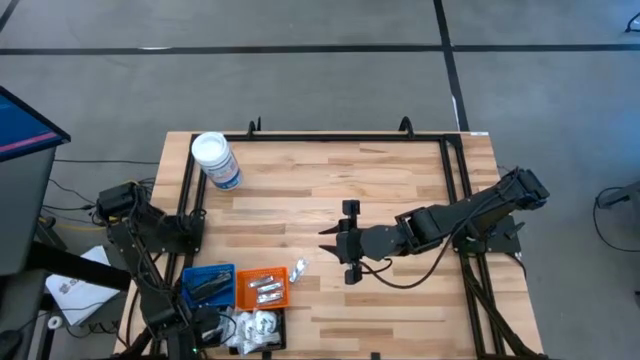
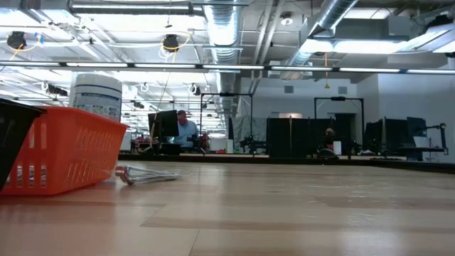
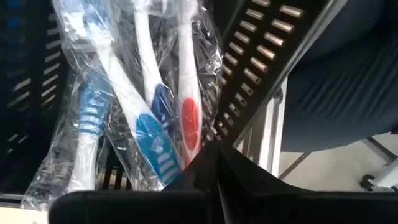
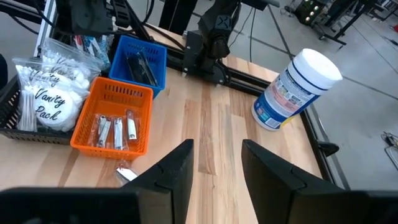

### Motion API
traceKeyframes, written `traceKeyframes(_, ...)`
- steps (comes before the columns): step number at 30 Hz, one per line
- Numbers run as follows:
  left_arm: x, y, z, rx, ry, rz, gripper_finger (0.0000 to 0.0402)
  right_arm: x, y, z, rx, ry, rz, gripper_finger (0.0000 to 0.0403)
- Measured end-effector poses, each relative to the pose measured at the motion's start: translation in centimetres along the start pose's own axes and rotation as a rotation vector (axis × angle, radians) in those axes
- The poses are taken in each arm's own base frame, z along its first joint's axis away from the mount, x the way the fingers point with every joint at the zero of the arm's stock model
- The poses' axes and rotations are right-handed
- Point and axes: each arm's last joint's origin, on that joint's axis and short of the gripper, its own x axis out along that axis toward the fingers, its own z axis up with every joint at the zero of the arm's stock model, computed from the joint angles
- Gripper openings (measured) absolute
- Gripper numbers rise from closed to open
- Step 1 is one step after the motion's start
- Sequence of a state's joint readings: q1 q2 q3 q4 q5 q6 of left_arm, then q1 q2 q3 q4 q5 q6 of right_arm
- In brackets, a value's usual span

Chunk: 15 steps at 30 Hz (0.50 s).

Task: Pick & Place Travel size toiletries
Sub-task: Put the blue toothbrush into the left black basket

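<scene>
- Right gripper (image 1: pixel 335 243), jaws parted and empty, hovers mid-desk; loose wrapped packet (image 1: pixel 298 268) beside orange tray (image 1: pixel 262 288) may skid if nudged.
- Left gripper (image 3: pixel 217 186) closed by bagged toothbrushes (image 3: pixel 149 93); could snag wrapping.

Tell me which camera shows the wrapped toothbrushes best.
The left wrist view: the wrapped toothbrushes fill it, handles clear through the plastic. The right wrist view shows only a far-off clear bag; the high and low views do not show them recognisably.
</scene>
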<state>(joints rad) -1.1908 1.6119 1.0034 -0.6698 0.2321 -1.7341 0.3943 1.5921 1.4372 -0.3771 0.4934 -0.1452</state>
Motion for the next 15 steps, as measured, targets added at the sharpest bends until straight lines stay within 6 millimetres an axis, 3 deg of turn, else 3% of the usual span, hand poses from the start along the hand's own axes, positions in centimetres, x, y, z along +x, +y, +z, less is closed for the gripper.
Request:
traceKeyframes(12, -0.1, 0.3, 0.0, 0.021, -0.006, 0.022, 0.0, 0.1, -0.1, -0.2, 0.007, 0.016, 0.0, 0.0129)
traceKeyframes(15, -1.9, -0.3, -0.2, 0.037, -0.03, -0.036, 0.0, 0.1, -0.1, -0.3, 0.0, 0.032, 0.003, 0.0129)
